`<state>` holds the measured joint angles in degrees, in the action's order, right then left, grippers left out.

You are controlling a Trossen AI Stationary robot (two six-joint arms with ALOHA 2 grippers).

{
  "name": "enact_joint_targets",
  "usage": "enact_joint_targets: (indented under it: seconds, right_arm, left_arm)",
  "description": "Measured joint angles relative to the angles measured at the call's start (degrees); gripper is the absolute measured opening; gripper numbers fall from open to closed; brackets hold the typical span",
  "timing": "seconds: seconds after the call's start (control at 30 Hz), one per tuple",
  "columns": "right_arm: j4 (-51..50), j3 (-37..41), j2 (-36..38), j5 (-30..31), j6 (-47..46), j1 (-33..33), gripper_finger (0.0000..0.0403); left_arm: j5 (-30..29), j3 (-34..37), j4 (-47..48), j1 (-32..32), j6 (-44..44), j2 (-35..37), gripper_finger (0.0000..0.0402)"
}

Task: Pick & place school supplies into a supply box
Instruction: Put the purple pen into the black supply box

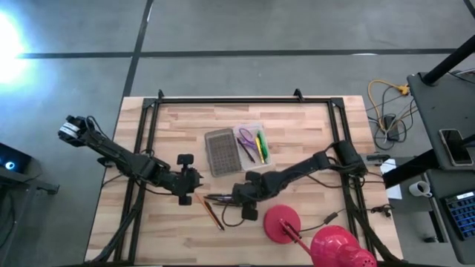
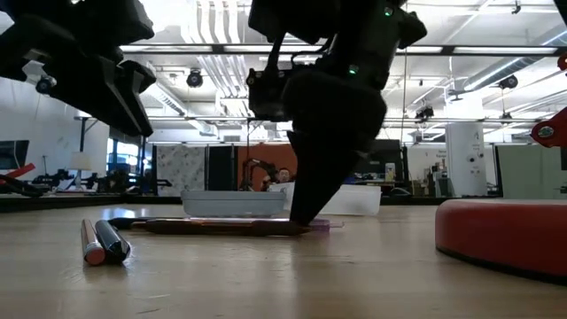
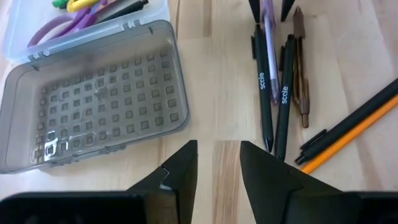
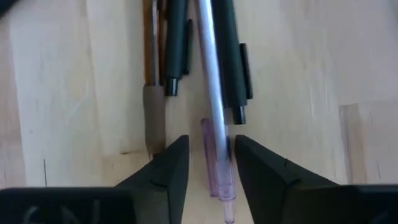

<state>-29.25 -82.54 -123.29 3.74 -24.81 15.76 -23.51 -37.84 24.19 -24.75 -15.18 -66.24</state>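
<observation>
Clear purple plastic pen (image 4: 214, 124) on wooden counter (image 1: 297, 137), between slightly parted fingers of right gripper (image 4: 208, 165), unclamped; left gripper (image 3: 217, 168) apart, nearby.

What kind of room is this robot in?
Probably a robotics lab or workshop. The wooden table stands on a bare concrete floor, cables trail beside it, and the low view shows a big open hall with ceiling strip lights and equipment along the walls.
</observation>
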Motion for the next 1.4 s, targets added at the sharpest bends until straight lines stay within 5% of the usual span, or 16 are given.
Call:
enact_joint_targets:
  seconds: [0.3, 0.53, 0.63, 0.77, 0.87, 1.1, 1.4]
  right_arm:
    - [-0.7, 0.0, 0.2, -2.0, -1.4, -2.6, 0.0023]
    - [-5.3, 0.7, 5.5, -5.0, -2.4, -2.5, 0.0016]
    - [-6.5, 0.6, 11.8, 1.7, -9.5, -2.4, 0.0013]
    - [-14.2, 1.9, 19.6, 15.0, -31.3, -5.1, 0.0006]
    - [-14.8, 5.5, 22.2, 17.2, -42.1, -9.8, 0.0005]
    - [-3.6, 9.0, 22.3, 8.6, -30.0, -16.8, 0.0007]
    - [-5.9, 6.9, 22.7, 4.9, -10.0, -8.3, 0.0028]
  left_arm:
    - [0.0, -0.4, -0.1, 0.0, -0.1, 0.0, 0.0104]
    - [0.0, -0.4, -0.2, 0.0, -1.5, 0.0, 0.0104]
    - [0.0, -0.4, -0.5, 0.0, -1.5, 0.0, 0.0104]
    - [-0.1, -0.4, -1.1, 0.0, -1.8, 0.0, 0.0104]
    - [-1.5, -0.4, -1.7, 0.0, -3.0, 0.0, 0.0104]
    - [-2.3, -0.4, -2.2, 0.0, -4.2, 0.0, 0.0104]
    - [-2.2, -0.4, -2.2, 0.0, -7.0, 0.0, 0.0104]
